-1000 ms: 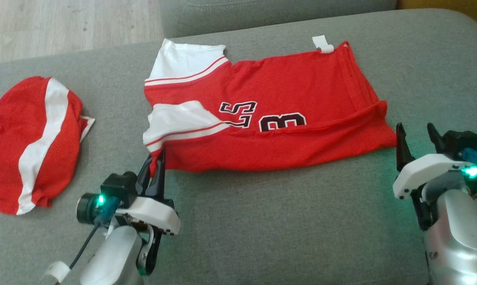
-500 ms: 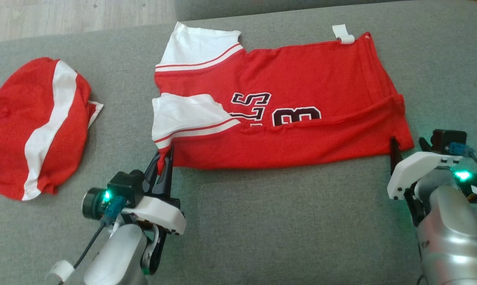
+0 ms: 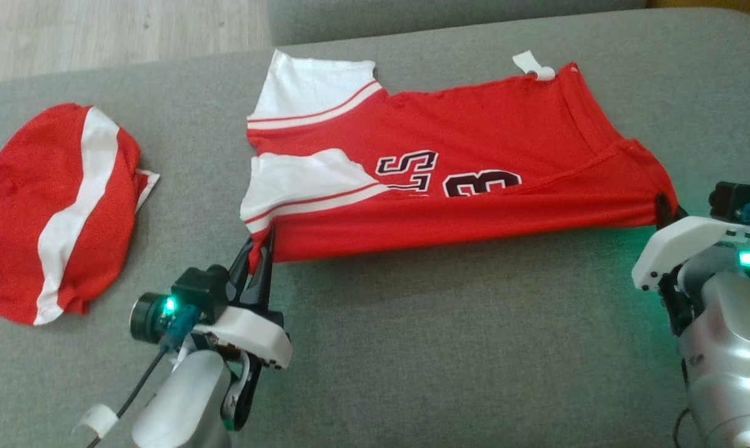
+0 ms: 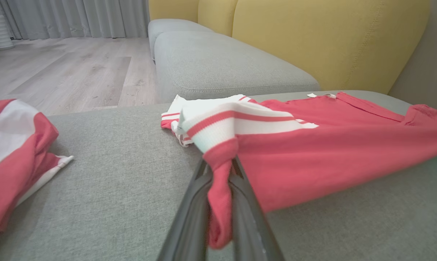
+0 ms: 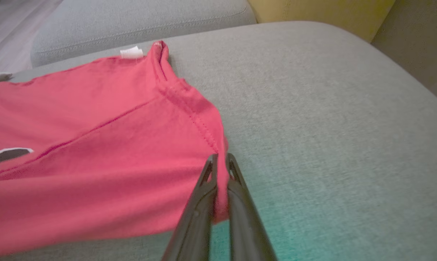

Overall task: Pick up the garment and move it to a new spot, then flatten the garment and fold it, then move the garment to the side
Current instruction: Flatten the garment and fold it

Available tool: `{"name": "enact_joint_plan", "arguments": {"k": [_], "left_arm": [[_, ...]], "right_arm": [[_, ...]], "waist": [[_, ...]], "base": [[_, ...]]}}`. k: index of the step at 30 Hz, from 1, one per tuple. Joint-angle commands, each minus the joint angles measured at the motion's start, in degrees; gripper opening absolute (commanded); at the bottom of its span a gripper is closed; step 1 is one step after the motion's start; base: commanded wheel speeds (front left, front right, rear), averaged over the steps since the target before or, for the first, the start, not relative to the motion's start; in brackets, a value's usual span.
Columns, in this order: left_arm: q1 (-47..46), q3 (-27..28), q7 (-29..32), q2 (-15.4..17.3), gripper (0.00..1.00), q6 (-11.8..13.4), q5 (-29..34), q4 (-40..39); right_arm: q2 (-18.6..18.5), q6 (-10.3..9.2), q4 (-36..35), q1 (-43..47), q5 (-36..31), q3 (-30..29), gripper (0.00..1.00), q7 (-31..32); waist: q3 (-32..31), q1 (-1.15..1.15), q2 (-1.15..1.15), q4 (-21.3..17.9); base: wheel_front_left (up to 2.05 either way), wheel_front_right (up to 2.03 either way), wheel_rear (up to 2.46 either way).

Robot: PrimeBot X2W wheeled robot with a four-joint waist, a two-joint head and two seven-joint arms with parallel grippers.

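A red knit garment (image 3: pixel 474 124) with white, red-striped sleeves and black-and-white numerals lies spread across a grey fabric sofa seat (image 3: pixel 412 348). Its sleeves point toward the robot's left and its hem toward the robot's right. The left gripper (image 3: pixel 261 246), its two long dark fingers pressed close together, pinches the garment's near left corner, just below the nearer white sleeve. In the left wrist view, a twist of red fabric is squeezed between those fingers and trails down between them. The right gripper (image 3: pixel 662 208) is clamped narrow on the near right corner of the hem. The right wrist view shows the stitched red edge caught between its fingertips.

Between the two grippers the garment's near edge runs taut in an almost straight line. A dark shadow lies on the seat beneath it, so this edge appears to be raised a little off the cushion, though the head view does not settle that. The far edge rests on the seat, and a small white label tab (image 3: pixel 527 62) sticks out near the far right corner.

A crumpled red cloth (image 3: pixel 51 211) with a broad white stripe lies on the same seat, well apart to the robot's left. A pale wooden floor (image 3: pixel 101 31) shows beyond the seat, and a yellow sofa back (image 4: pixel 312 36) rises behind it in the left wrist view.
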Motion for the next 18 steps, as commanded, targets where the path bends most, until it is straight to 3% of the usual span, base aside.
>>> {"name": "enact_joint_plan", "arguments": {"k": [1,10,18], "left_arm": [[-1.3,1.98,-0.83,1.54,0.0,0.28,-0.39,-0.84],[1.42,1.84,-1.1,1.82,0.0,0.39,-1.26,0.51],[6.05,0.24,0.6,2.59,0.0,-0.68,-2.22,0.71]], "right_arm": [[-1.49,-0.05,-1.57,-1.34,0.97,1.87,0.0,-1.02],[-2.61,-0.05,-2.01,2.46,5.43,6.1,0.0,-0.91],[-3.21,-0.05,-4.77,7.84,8.98,10.23,0.0,3.74]], "waist": [[-0.9,0.0,0.0,-0.37],[-4.8,0.0,0.0,-0.94],[-9.66,0.0,0.0,-1.99]], "base": [[0.0,0.0,0.0],[0.0,0.0,0.0],[0.0,0.0,0.0]]}}
